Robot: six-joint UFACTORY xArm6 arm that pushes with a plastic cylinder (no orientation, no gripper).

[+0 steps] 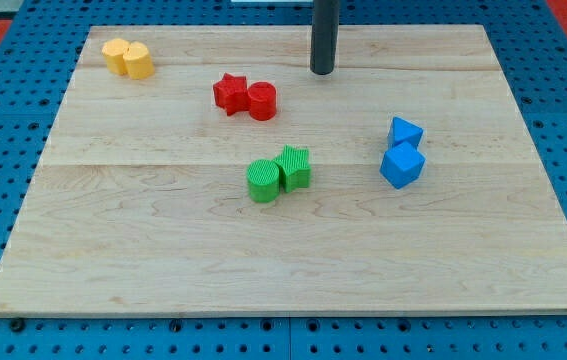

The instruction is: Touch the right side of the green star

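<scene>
The green star (294, 166) lies near the middle of the wooden board (163, 230), touching a green cylinder (262, 181) on its left. My tip (322, 71) is at the view's top centre, well above the green star and slightly to its right, apart from every block. The star's right side is free.
A red star (229, 93) and a red cylinder (261, 101) touch at upper centre-left, left of my tip. Two yellow blocks (128, 58) sit at the top left corner. Two blue blocks (402, 153) stand at the right.
</scene>
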